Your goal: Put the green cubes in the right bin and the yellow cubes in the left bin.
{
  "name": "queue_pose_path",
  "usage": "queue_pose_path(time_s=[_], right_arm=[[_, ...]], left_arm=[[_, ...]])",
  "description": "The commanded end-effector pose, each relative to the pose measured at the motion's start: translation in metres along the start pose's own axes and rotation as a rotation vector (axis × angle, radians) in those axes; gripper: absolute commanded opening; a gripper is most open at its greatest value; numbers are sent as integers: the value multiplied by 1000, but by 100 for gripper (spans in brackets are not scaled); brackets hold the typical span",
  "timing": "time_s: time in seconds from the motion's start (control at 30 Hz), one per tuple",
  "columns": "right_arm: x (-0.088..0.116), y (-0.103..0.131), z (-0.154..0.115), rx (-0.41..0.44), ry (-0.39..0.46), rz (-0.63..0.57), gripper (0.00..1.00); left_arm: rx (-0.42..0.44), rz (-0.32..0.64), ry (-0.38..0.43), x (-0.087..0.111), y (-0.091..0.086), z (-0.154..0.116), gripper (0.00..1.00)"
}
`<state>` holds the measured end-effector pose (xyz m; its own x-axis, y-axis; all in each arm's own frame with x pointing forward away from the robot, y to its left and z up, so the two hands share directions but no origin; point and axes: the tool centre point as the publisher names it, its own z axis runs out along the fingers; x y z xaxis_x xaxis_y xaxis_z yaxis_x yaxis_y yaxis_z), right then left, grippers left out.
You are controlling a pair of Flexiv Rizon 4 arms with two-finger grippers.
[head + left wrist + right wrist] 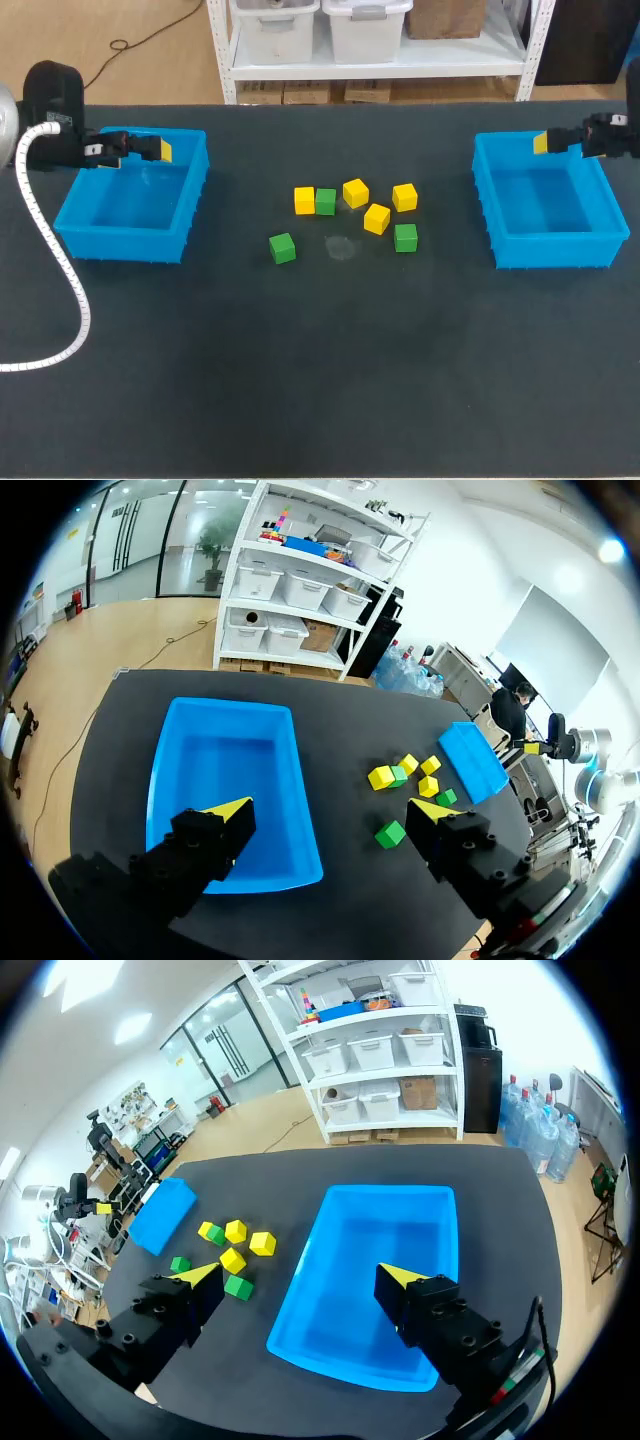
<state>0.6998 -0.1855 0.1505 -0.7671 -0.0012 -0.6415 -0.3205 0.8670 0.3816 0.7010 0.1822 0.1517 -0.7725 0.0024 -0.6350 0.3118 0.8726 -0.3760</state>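
One yellow cube (304, 200) touches a green cube (326, 201) on the desk (320, 380); left end effector (162, 150) and right end effector (541, 143), both spread and empty, could drag the wrong colour along.

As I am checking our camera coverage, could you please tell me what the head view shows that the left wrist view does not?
Only the head view shows the left arm's black body from outside and its white ribbed cable looping over the black table.

Only the left wrist view shows the left gripper with both yellow-tipped fingers standing wide apart and nothing between them.

Both show the left blue plastic bin with nothing in it. Both also show four yellow cubes and three green cubes loose on the table.
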Motion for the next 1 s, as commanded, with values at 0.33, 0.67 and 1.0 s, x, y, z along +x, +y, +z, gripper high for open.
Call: queue_pose_path(time_s=[0.33,0.67,1.0], right_arm=[[0,1,0,1,-1,0,100],[-7,20,9,23,23,-100,100],[-19,79,40,77,139,-375,100]], left_arm=[[11,2,-7,2,2,0,100],[11,2,-7,2,2,0,100],[11,2,-7,2,2,0,100]])
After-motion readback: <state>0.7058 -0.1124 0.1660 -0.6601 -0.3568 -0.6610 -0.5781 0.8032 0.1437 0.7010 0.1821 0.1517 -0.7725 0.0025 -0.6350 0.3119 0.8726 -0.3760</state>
